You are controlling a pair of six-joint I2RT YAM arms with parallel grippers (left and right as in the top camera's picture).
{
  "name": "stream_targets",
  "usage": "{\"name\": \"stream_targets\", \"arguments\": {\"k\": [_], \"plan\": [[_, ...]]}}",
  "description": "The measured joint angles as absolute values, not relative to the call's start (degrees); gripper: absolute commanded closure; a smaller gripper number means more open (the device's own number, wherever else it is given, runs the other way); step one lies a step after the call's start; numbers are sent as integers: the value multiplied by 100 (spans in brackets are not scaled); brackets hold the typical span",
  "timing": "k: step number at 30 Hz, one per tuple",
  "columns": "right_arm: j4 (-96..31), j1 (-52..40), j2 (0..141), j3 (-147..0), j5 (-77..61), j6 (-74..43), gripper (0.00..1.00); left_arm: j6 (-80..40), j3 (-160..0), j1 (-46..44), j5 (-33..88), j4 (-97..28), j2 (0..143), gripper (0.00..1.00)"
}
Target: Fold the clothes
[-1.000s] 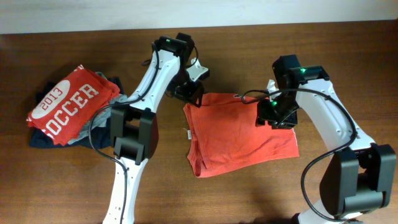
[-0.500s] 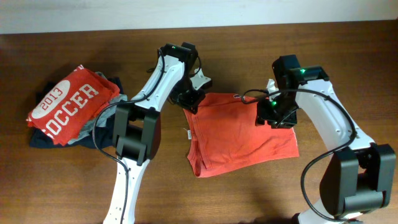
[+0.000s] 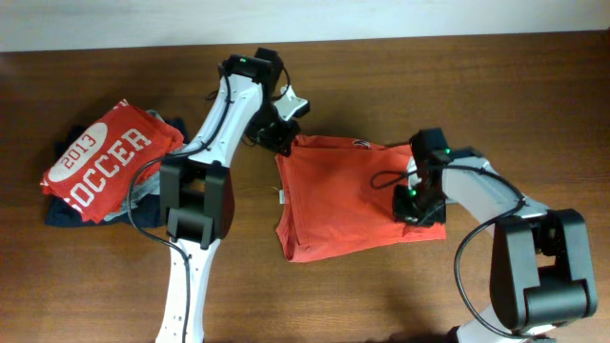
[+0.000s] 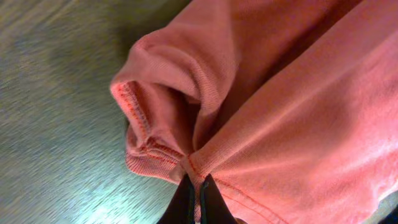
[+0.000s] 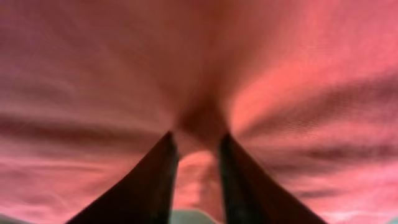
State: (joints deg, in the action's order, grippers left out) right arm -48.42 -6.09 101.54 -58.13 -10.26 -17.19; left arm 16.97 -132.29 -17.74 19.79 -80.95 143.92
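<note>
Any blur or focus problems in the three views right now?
Overhead: sharp and evenly lit. Left wrist: the T-shirt hem stitching is crisp, but the table looks streaky and blurred. Right wrist: soft throughout, the fabric is too close to focus, and the fingers are dark silhouettes.

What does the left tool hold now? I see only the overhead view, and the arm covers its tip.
Observer: In the left wrist view, the left tool is shut on a stitched hem at a corner of the orange-red T-shirt.
Operator: Does the right tool have cloth too?
Observer: No. The right wrist view shows the right tool still open over a ridge of the same cloth, with wrinkles spreading out from it.
Operator: Is the left corner only one layer?
Observer: No. The left wrist view shows several layers bunched there, with the wooden table beside them.
</note>
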Motion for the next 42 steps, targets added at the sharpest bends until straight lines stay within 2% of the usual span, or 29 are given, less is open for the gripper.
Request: {"name": "stream_targets", "arguments": {"k": [1, 8, 9, 13, 14, 15, 19, 22, 24, 27, 30, 37, 42], "plan": [[-4788, -609, 10154, -5710, -1009, -1772, 96, 1697, -13229, -1739, 1981, -8093, 14392, 99], [-4945, -604, 10086, -5616, -1000, -1951, 96, 1697, -13229, -1691, 2016, -8138, 14392, 99], [-4974, -609, 10075, -5603, -1000, -1953, 95, 1697, -13229, -1695, 2016, -8141, 14392, 95], [-5144, -609, 9926, -5603, -996, -1874, 89, 1605, -13336, -1682, 1970, -8374, 14394, 68], [-5212, -609, 9832, -5610, -991, -1793, 86, 1555, -13450, -1656, 1946, -8525, 14398, 63], [-5286, -609, 9673, -5629, -991, -1732, 81, 1518, -13631, -1612, 1918, -8707, 14403, 62], [-5339, -609, 8969, -5981, -996, -1538, 50, 1361, -14682, -1385, 1852, -9432, 14403, 55], [-5332, -598, 8628, -6254, -1031, -1411, 39, 1304, -15192, -1297, 1844, -9625, 14403, 53], [-5382, -519, 8449, -6495, -1162, -1299, 34, 1238, -15513, -1267, 1844, -9642, 14390, 57], [-5419, -134, 8399, -6654, -1435, -1203, 29, 1175, -15629, -1308, 1841, -9647, 14381, 58], [-5487, 523, 8425, -6654, -1691, -1105, 19, 1098, -15629, -1350, 1844, -9649, 14368, 60], [-5660, 2128, 8829, -6654, -2451, -364, 13, 556, -15622, -1339, 1356, -9649, 13526, 60], [-5616, 2587, 9623, -6654, -3111, 390, 12, -36, -15631, -1337, 189, -9647, 12077, 56]]}}
